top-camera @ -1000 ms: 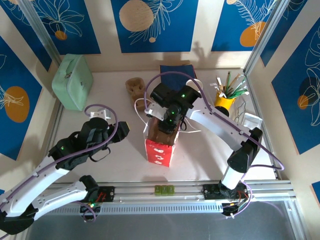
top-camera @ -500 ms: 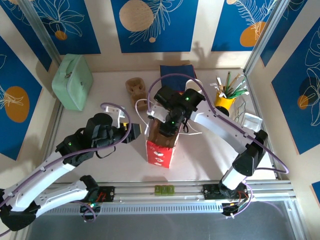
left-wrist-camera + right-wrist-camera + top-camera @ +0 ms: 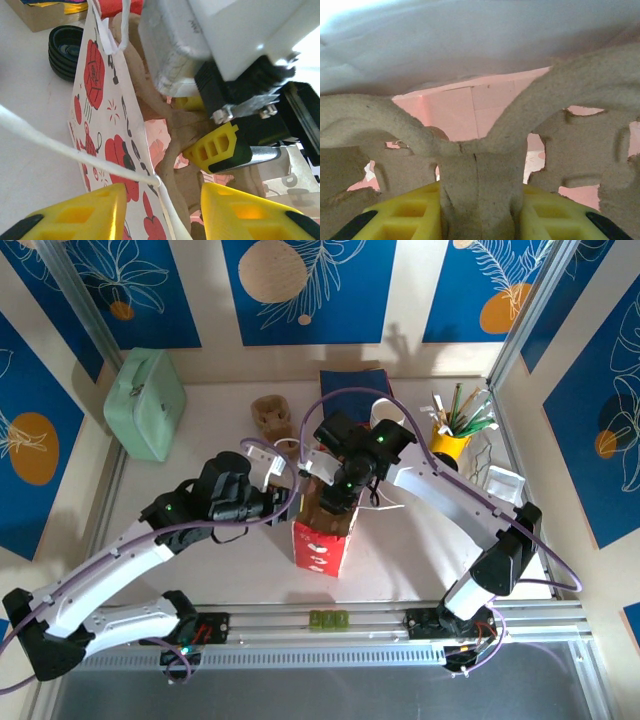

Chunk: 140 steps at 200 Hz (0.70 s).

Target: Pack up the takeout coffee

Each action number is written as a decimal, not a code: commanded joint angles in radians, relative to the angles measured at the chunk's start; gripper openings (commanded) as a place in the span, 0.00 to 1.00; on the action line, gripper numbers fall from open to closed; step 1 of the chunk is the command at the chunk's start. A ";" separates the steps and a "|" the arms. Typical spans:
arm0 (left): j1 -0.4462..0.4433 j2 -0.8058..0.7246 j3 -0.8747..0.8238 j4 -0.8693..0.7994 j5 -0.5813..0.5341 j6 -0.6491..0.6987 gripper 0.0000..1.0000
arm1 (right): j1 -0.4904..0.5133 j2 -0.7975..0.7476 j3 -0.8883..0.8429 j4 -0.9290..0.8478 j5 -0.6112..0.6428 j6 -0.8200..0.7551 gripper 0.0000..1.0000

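A tall red-and-white printed paper bag point(image 3: 320, 545) stands upright near the middle of the pale bench point(image 3: 400, 550), its mouth open. A moulded brown pulp cup carrier point(image 3: 480, 165) sits in that mouth. Through the carrier's cut-outs, the right wrist view shows the bag's pink inside.

The right gripper point(image 3: 480, 215) is clamped on the carrier's central upright rib, with one yellow finger pressed against each side. From above, the right gripper hangs directly over the bag's opening.

The left gripper point(image 3: 160, 215) is at the bag's left wall, and its two yellow fingers stand apart. The bag's rim and its white cord handle point(image 3: 75, 150) run through the gap between them – neither is pinched.

Where the dark paper cup with the black round lid sits cannot be told from these pictures.

A stack of black plastic lids point(image 3: 65, 50) lies on the bench just behind the bag. Further back is an open white-mouthed paper cup point(image 3: 385, 412), beside a dark blue box point(image 3: 355, 380). A yellow cup of sticks point(image 3: 450, 445) stands to the right. A second brown pulp piece point(image 3: 270, 415) lies behind the bag on the left, and a mint-green case point(image 3: 145, 400) leans at the far left – well apart from the bag.
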 commanded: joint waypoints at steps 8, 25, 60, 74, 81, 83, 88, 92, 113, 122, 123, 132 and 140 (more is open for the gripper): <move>0.000 0.014 0.034 0.021 -0.008 0.031 0.40 | -0.007 -0.021 -0.023 0.001 -0.054 0.015 0.33; 0.000 0.019 0.032 0.023 -0.016 0.034 0.38 | -0.005 -0.019 -0.035 0.007 -0.064 0.017 0.33; 0.000 0.013 0.013 0.040 -0.019 0.031 0.36 | -0.011 -0.015 -0.052 0.017 -0.074 0.021 0.33; 0.000 0.013 0.012 0.038 -0.020 0.035 0.36 | -0.013 -0.016 -0.057 0.019 -0.074 0.021 0.33; -0.001 0.014 0.011 0.039 -0.021 0.038 0.36 | -0.013 -0.016 -0.058 0.020 -0.074 0.021 0.33; -0.001 0.014 0.011 0.039 -0.021 0.037 0.36 | -0.013 -0.016 -0.058 0.020 -0.075 0.021 0.33; 0.000 0.014 0.008 0.040 -0.021 0.039 0.36 | -0.013 -0.018 -0.058 0.021 -0.075 0.021 0.33; 0.000 0.016 0.008 0.041 -0.021 0.040 0.36 | -0.015 -0.019 -0.058 0.022 -0.074 0.023 0.33; 0.000 0.026 0.008 0.040 -0.018 0.045 0.35 | -0.015 -0.024 -0.058 0.026 -0.073 0.022 0.33; -0.001 0.031 0.009 0.038 -0.022 0.046 0.34 | -0.015 -0.025 -0.059 0.025 -0.074 0.022 0.33; -0.002 0.031 0.009 0.038 -0.022 0.046 0.34 | -0.015 -0.025 -0.059 0.025 -0.074 0.022 0.32; -0.001 0.034 0.012 0.034 -0.025 0.048 0.31 | -0.015 -0.027 -0.059 0.025 -0.072 0.022 0.33; -0.001 0.035 0.012 0.033 -0.031 0.052 0.28 | -0.016 -0.029 -0.062 0.025 -0.070 0.022 0.33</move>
